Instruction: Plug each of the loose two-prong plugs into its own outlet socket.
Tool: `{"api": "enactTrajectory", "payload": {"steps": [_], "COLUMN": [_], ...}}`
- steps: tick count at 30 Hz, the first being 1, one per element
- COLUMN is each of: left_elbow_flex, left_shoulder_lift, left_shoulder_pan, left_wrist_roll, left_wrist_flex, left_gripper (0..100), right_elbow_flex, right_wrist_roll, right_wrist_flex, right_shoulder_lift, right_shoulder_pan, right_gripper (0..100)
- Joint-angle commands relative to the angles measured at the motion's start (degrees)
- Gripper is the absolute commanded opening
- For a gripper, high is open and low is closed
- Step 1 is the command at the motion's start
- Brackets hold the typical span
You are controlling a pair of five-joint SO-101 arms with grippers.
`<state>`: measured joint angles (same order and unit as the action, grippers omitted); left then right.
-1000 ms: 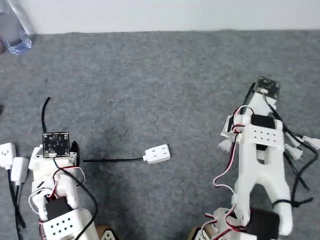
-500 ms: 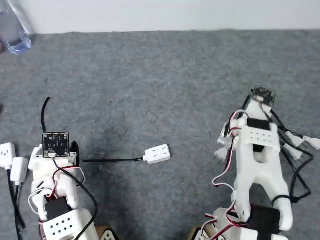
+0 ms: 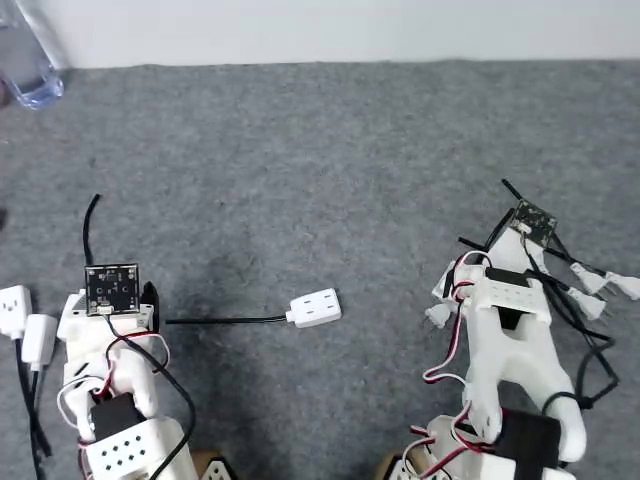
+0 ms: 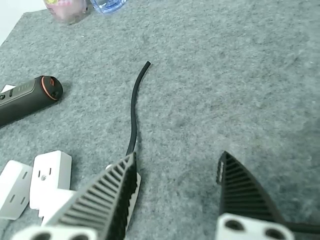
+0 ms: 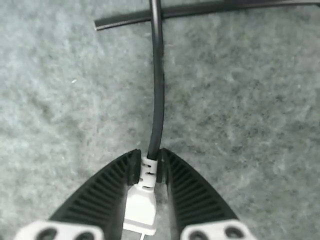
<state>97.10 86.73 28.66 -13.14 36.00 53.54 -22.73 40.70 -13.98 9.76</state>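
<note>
The white plug [image 5: 141, 192] has a slim flat body and a ribbed neck, from which its black cord [image 5: 157, 85] runs out straight. The fingers of the right gripper [image 5: 148, 152] are narrowed onto that neck, well right of the white outlet socket [image 3: 316, 308] lying on the grey surface [image 3: 300, 150]. Left of that socket, the left gripper [image 4: 177, 156] has its fingers spread wide and bare, just beside more outlet blocks [image 4: 50, 172].

Robotics lab bench: grey felt mat [image 3: 300, 150], printed white arms [image 3: 515, 345] (plain wall [image 3: 300, 30] behind).
</note>
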Motion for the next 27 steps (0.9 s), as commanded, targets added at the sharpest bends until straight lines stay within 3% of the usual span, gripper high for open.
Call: {"api": "enactTrajectory", "payload": {"steps": [1, 4, 10, 16, 21, 27], "left_elbow_flex": [-0.4, -0.4, -0.4, -0.4, -0.4, -0.4], "left_shoulder_lift": [0.7, 0.7, 0.7, 0.7, 0.7, 0.7], "left_shoulder_pan": [-0.4, -0.4, -0.4, -0.4, -0.4, -0.4], "left_wrist_roll": [0.4, 0.4, 0.4, 0.4, 0.4, 0.4], "left_wrist_flex": [-1.5, -1.5, -1.5, -1.5, -1.5, -1.5], "left_gripper": [25, 25, 25, 25, 25, 25], "right_elbow_flex": [0.0, 0.1, -0.4, -1.9, -8.8, -15.7], "right_wrist_roll": [6.6, 11.6, 12.0, 12.0, 12.0, 11.6], "right_wrist_flex": [-0.8, 2.9, 8.4, 10.5, 21.2, 31.0], "right_shoulder_lift": [-0.5, -0.6, -0.7, -4.4, -16.8, -30.2], "right_shoulder_pan": [-1.1, -2.9, -6.5, -11.0, -13.4, -10.9], "right_gripper": [5.1, 16.3, 32.0, 32.9, 32.9, 33.0]}}
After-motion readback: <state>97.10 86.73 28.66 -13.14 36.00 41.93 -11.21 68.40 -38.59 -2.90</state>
